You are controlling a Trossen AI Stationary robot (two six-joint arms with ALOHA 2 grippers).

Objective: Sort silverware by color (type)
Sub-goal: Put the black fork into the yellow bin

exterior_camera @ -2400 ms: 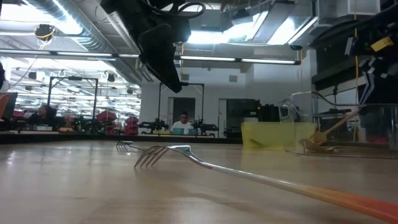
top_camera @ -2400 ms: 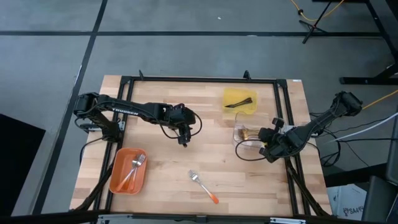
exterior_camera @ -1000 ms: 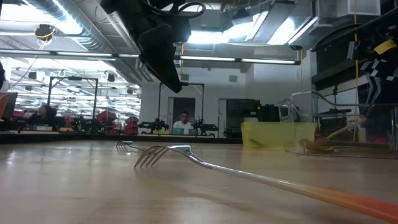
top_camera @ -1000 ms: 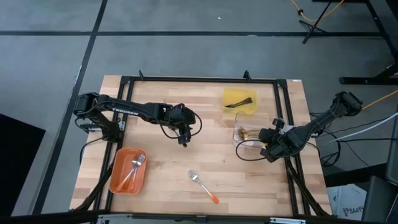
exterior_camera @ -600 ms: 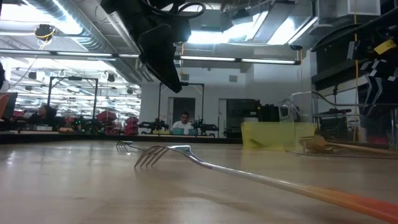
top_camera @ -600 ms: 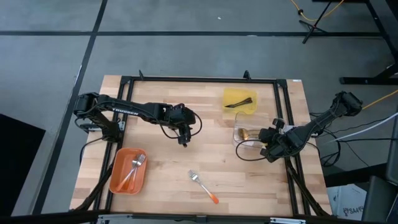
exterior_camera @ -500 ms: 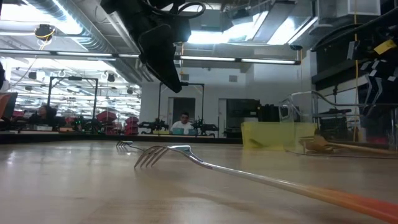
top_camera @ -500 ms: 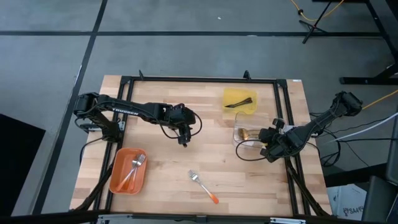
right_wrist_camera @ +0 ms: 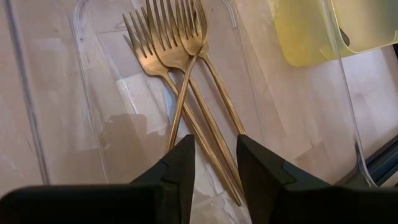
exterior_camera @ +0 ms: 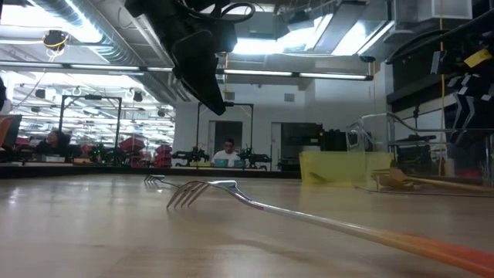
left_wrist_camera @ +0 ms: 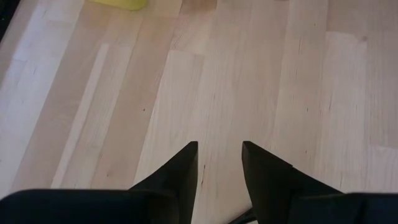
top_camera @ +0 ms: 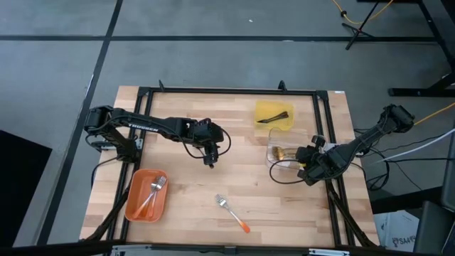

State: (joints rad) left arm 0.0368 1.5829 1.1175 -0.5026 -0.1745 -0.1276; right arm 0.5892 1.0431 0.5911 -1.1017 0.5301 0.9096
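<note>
The gold fork that leaned up in the clear tray (top_camera: 279,158) a moment back now lies flat with the other gold forks (right_wrist_camera: 177,56), just ahead of the right gripper (right_wrist_camera: 214,163), whose fingers stand apart, holding nothing. The left gripper (left_wrist_camera: 219,163) hangs spread over bare table (top_camera: 213,114). An orange-handled fork (top_camera: 233,213) lies loose well below it; another sits in the orange tray (top_camera: 135,206).

Shiny brass-toned metal forks (right_wrist_camera: 177,59), clear plastic tray (right_wrist_camera: 87,118)
</note>
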